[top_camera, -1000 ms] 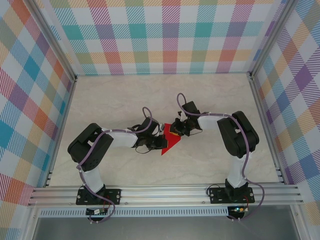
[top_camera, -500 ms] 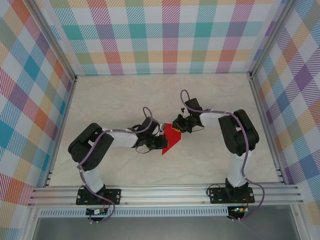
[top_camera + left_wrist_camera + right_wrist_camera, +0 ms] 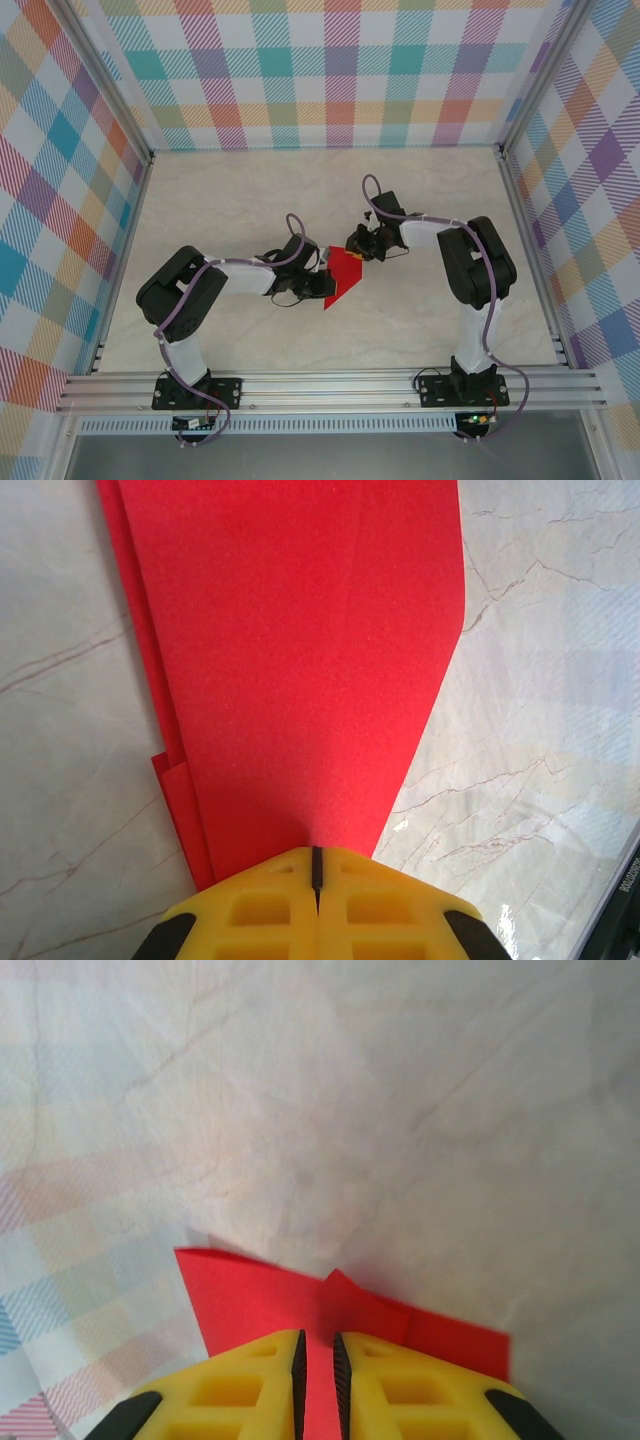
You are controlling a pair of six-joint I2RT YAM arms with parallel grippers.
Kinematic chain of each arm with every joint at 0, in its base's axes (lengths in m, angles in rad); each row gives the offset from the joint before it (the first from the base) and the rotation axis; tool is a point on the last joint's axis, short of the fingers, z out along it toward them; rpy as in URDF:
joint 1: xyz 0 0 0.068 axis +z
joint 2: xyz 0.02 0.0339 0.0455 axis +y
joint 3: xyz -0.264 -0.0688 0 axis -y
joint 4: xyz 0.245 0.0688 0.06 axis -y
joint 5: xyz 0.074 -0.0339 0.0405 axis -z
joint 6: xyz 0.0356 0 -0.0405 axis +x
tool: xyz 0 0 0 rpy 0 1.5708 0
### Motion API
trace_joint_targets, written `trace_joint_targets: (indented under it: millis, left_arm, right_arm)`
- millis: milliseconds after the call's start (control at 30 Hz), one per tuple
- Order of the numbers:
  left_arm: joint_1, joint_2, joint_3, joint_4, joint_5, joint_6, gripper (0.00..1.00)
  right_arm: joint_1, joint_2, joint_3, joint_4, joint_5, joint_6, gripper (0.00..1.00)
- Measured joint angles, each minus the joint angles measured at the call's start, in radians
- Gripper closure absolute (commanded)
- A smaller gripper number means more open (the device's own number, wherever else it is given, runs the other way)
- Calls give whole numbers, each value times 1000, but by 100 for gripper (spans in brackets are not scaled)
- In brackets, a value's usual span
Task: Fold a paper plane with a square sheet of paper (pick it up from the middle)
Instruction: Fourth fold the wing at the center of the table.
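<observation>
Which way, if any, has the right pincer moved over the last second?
Yes: the right pincer has drifted slightly toward the back wall, away from the front rail.

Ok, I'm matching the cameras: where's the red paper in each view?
Top external: paper near the table's centre.
Left wrist: paper across the upper middle, tapering into the left gripper.
Right wrist: paper at bottom centre, running into the right gripper.
Shared landmark: the marble table.

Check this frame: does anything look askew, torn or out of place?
Nothing torn or stray. The folded red paper is pinched by the left gripper and lies between the right gripper's parted fingers. Only quirk: a lower layer juts past the upper one near the left gripper's fingertips.
</observation>
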Motion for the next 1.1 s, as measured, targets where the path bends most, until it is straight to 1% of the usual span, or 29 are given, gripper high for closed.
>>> trace_joint_targets:
  millis: [167, 433, 600, 733, 800, 933, 1100]
  left_arm:
    - [0, 0, 0, 0, 0, 0, 100]
    - [0, 0, 0, 0, 0, 0, 100]
    - [0, 0, 0, 0, 0, 0, 100]
    - [0, 0, 0, 0, 0, 0, 100]
    - [0, 0, 0, 0, 0, 0, 100]
    - [0, 0, 0, 0, 1, 0, 100]
    - [0, 0, 2, -2, 3, 0, 100]
  right_arm:
    - [-29, 19, 34, -7, 28, -1, 81]
    - [-31, 38, 72, -60, 30, 0, 82]
    - [-30, 34, 70, -58, 40, -3, 81]
    - [-28, 13, 42, -22, 66, -29, 81]
    - [-36, -10, 24, -2, 103, -46, 80]
    - [-51, -91, -23, 19, 130, -71, 79]
    - [-45, -207, -105, 84, 82, -74, 79]
